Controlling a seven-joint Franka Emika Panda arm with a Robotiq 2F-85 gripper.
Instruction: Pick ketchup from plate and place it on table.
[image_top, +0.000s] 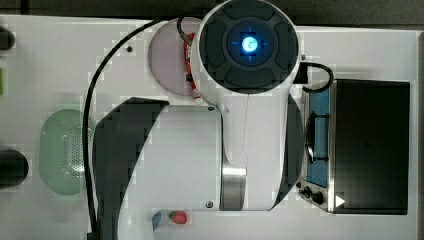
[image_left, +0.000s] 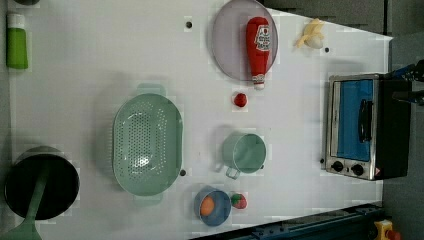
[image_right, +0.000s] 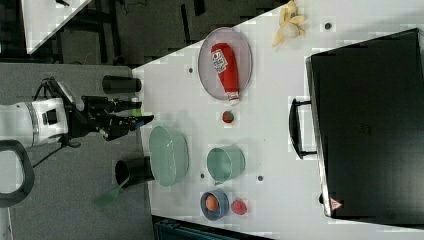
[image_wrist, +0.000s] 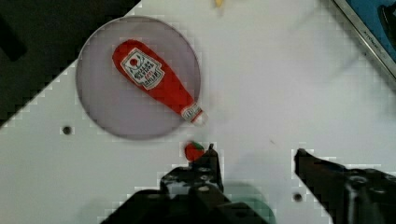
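My gripper (image_wrist: 254, 154) hangs open and empty above the table (image_left: 100, 60).

One ketchup (image_left: 258, 47) lies flat on the one plate (image_left: 227, 45) at the top centre of the left view, its white cap poking over the rim toward one small red ball (image_left: 240, 99). Lower in that frame I count one green basket (image_left: 146, 144), one mug (image_left: 244, 152), one blue bowl (image_left: 213, 206) and one strawberry (image_left: 239, 201); one toaster oven (image_left: 357, 125) sits at right.

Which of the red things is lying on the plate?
The ketchup, a slim bottle with its white cap over the plate's rim; the small red ball sits on the table.
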